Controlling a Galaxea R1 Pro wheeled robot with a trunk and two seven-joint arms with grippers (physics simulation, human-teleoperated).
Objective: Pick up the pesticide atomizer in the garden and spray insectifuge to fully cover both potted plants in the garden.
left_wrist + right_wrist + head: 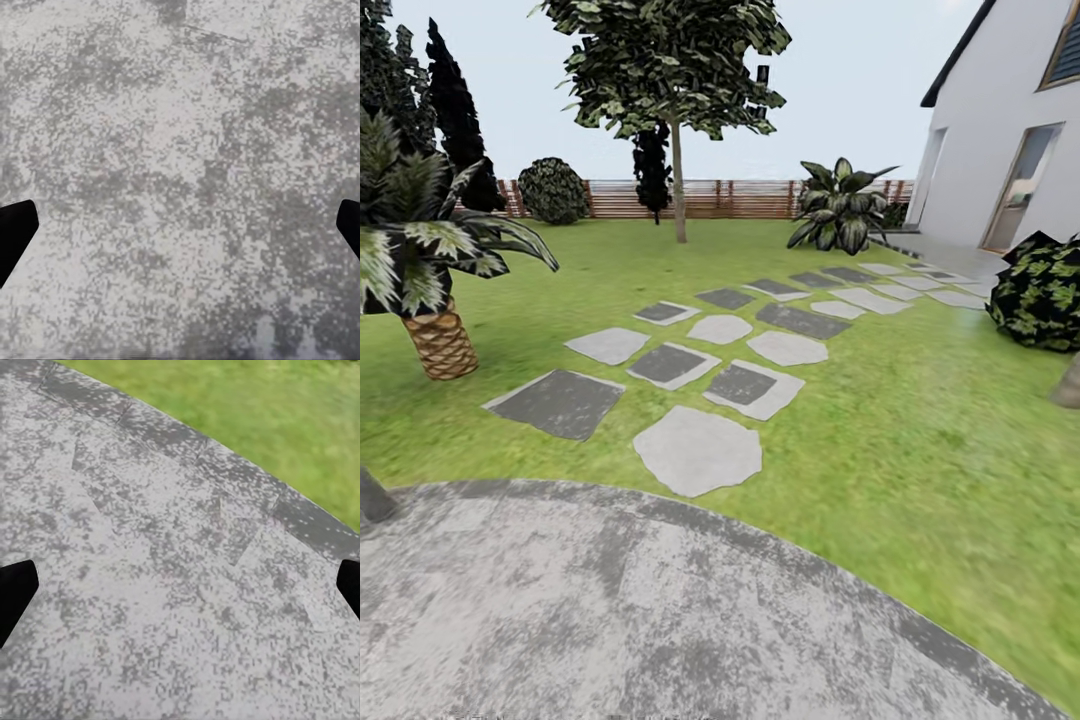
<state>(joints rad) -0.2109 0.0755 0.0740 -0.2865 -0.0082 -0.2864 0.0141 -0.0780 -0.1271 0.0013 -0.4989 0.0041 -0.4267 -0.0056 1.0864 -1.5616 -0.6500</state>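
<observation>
You are standing on the patio [660, 620], which takes up the bottom of the head view, with its curved dark rim running from the lower left toward the lower right corner. Beyond it the lawn [920, 430] fills the middle of the frame, and stepping stones [698, 450] lead from the centre up to the house [1010, 130] at the upper right. A fence [710, 198] crosses the upper middle behind a tree [678, 150]. A palm [430, 270] stands at the left edge, a dark shrub [1045, 290] at the right edge.

The atomizer and the two potted plants are not in these frames; I cannot place them.

Left gripper [180, 232]: fingers [15, 232] spread apart at the frame's two sides, nothing between them, bare patio stone below. Right gripper [180, 592]: fingers [15, 592] likewise apart and empty, above the patio near its rim, grass in the upper right of that frame.

Risks, as I judge them:
- You are facing the house path; driving on this way may take you away from the task's things. Scan before moving.
- The broad-leaved plant [842, 208] by the fence and the shrub could be mistaken for the potted plants; neither shows a pot.
- The palm trunk sits close on the left; a turn that way could clip it.

Writing, labels, brands: none legible.
</observation>
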